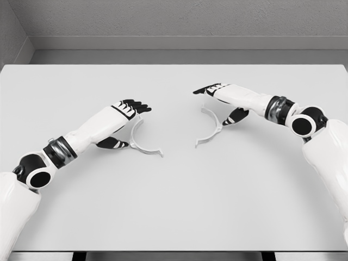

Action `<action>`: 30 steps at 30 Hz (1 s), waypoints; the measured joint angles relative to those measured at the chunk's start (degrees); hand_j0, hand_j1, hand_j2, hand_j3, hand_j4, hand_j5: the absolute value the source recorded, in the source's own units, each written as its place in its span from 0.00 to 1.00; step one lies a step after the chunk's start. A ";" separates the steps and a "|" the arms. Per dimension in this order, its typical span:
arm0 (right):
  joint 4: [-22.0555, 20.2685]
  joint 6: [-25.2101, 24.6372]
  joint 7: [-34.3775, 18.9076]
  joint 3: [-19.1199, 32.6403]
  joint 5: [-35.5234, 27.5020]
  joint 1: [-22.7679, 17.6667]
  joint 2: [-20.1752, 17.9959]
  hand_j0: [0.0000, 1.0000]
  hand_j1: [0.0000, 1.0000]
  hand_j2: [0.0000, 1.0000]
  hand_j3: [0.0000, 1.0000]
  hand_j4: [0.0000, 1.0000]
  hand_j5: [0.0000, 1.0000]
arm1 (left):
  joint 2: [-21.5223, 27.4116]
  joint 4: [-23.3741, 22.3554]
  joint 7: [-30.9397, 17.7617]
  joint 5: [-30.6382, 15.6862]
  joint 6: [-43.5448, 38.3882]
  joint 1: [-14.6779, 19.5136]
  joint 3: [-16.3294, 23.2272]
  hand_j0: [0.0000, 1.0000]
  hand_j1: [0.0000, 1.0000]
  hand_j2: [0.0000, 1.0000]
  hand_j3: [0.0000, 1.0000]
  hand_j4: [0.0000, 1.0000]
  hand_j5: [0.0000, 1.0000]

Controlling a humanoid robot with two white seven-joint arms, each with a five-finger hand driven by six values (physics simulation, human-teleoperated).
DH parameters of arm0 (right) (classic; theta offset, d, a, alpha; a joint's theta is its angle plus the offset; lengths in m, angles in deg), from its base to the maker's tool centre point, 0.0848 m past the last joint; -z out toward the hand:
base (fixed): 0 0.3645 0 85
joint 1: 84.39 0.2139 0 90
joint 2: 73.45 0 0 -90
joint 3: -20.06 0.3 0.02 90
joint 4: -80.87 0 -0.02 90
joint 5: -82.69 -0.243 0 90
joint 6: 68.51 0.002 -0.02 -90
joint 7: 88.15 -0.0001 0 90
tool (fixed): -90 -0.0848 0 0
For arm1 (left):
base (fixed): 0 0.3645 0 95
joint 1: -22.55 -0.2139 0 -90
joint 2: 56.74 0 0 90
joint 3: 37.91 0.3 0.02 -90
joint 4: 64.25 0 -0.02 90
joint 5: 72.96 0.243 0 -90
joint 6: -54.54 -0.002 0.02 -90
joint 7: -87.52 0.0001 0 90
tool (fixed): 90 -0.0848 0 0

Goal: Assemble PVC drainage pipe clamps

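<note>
Each clamp half lies on the table point(174, 206) just beside its nearer hand. Left hand point(128, 109), fingers extended and empty, sits left of the left clamp half point(142, 145). Right hand point(215, 91), likewise unclenched, is just right of and behind the right clamp half point(213, 128).

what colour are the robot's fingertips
Black, on both the left hand and right hand; head view.

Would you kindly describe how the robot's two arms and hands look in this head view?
Both arms have smooth white shells with black ball-like joints and a dark grey banded ring at the wrist. The left hand and right hand are white-backed with black fingers. No cables or markings show.
</note>
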 measured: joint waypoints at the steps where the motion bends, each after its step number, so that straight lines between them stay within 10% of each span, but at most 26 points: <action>1: 0.14 -0.01 0.00 0.09 0.06 0.18 -0.05 1.00 1.00 1.00 1.00 1.00 1.00 | 0.01 0.03 0.00 0.00 0.00 0.00 -0.01 1.00 1.00 1.00 1.00 1.00 1.00; 30: 6.68 -2.60 4.67 -3.89 3.69 3.87 2.61 1.00 1.00 1.00 1.00 1.00 1.00 | 0.05 0.02 0.00 0.00 0.00 0.00 -0.14 1.00 1.00 1.00 1.00 1.00 1.00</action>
